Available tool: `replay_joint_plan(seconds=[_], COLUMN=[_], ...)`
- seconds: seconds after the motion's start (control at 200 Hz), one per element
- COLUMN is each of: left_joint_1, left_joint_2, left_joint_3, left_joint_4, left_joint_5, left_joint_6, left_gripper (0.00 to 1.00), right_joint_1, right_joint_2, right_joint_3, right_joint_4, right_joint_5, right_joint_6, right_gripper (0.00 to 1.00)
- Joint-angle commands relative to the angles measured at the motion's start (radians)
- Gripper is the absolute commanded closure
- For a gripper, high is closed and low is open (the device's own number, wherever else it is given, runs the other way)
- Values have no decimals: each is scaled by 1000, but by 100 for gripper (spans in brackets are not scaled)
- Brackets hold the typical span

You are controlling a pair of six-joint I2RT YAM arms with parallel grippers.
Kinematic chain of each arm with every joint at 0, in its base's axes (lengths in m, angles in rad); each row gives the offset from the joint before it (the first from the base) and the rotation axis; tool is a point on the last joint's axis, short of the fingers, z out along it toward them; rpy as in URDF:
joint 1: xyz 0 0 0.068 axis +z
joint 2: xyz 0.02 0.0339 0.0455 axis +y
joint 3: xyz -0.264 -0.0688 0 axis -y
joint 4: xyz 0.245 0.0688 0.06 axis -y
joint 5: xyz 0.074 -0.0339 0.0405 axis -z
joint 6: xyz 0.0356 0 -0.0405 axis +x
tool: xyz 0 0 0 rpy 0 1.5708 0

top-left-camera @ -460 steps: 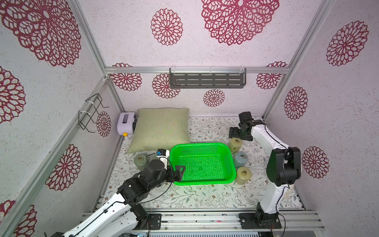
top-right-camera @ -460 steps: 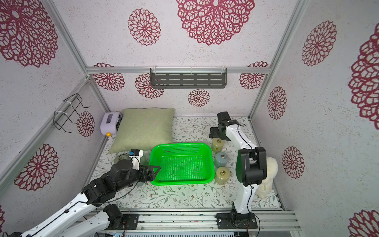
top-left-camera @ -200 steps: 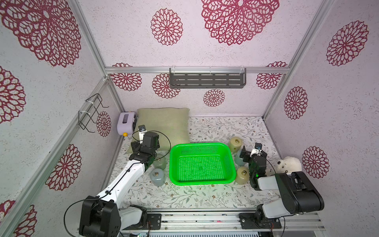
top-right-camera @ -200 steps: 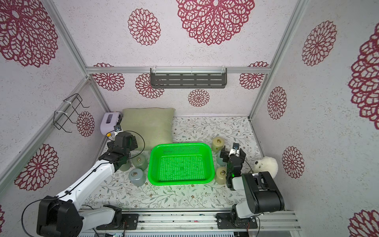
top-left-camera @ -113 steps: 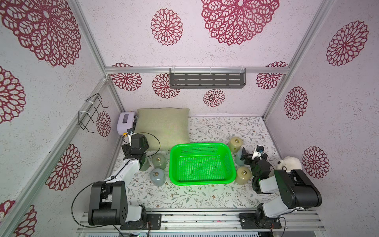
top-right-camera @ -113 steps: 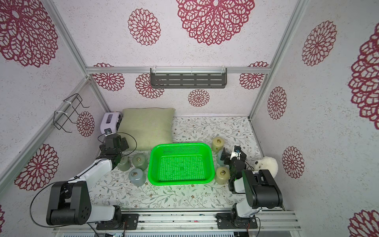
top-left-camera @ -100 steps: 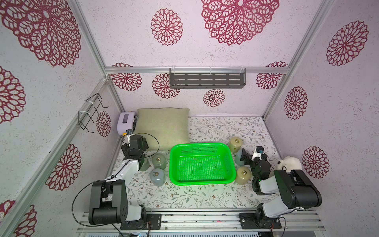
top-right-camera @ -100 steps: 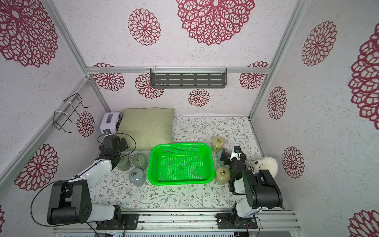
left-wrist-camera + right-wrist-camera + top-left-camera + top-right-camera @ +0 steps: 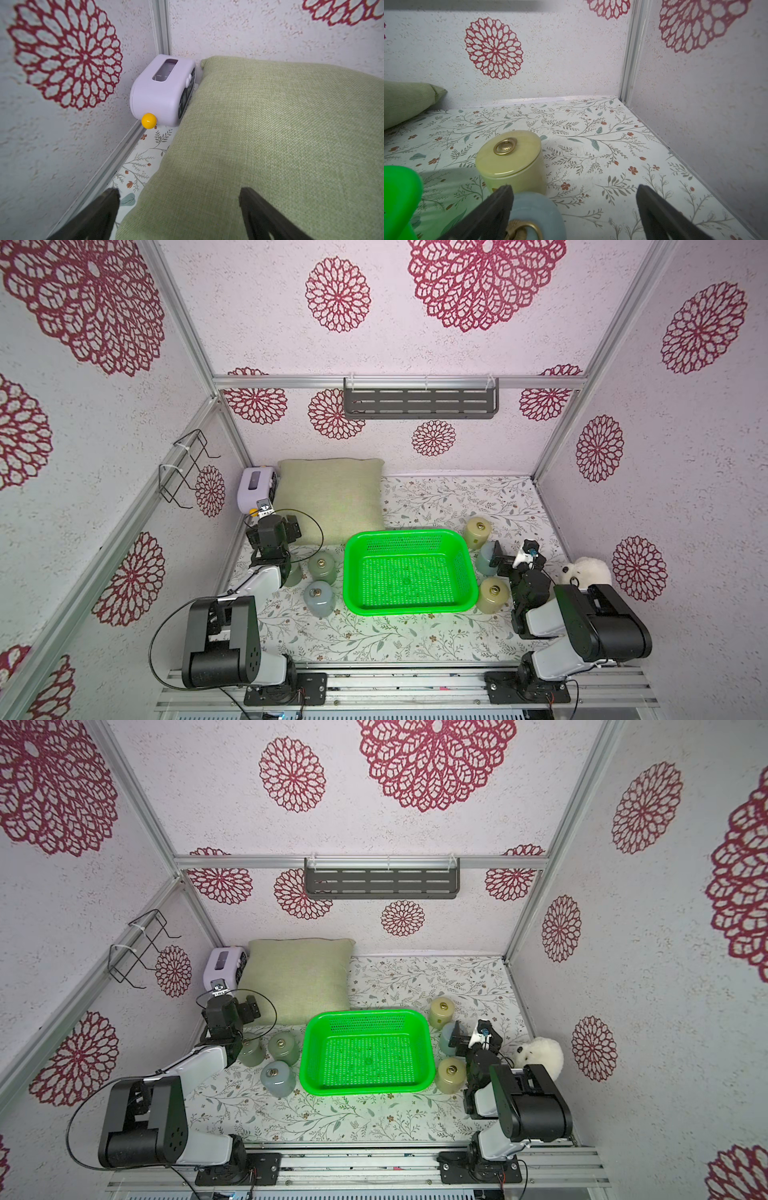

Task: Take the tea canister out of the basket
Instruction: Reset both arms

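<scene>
Glossy plastic basket [image 9: 409,572], woven cloth cushion [image 9: 270,135]

**Basket** [image 9: 409,581]: bright green plastic, rectangular, with rounded corners and perforated walls and floor. It sat flat, open side up, with its long side running across both top views.

**Tea canisters, six:** short cylinders, the lids in clear view bearing brass ring pulls. All stood upright and outside the basket, three on each side.

Left of the basket in both top views:
- left green canister [image 9: 321,567], just beside the basket's wall
- left grey-blue canister [image 9: 318,599], nearer the front
- third left canister [image 9: 251,1054], pale green, farther out and partly hidden

Right of the basket:
- far yellow canister [image 9: 477,532], by the back corner
- right grey-blue canister [image 9: 484,560], at mid-wall and partly hidden
- near yellow canister [image 9: 493,594], close against the front corner
</scene>
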Motion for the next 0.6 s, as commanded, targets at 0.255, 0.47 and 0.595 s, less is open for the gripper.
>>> replay_joint_plan(seconds=[0.255,0.47,0.595], left_joint_1=[23,29,29], left_joint_2=[99,107,105], left_joint_3=[-234,-244,-245], left_joint_4=[448,476,478], left_joint_5=[173,181,180], left_joint_6=[55,51,51], left_gripper=[3,3,3], right_joint_1=[-2,-2,-1], right_joint_2=[1,0,0], right_joint_3=[1,0,1], right_joint_4=[48,49,50], right_joint_5=[24,24,23], right_joint_6=[8,9,8], right_gripper=[1,1,1])
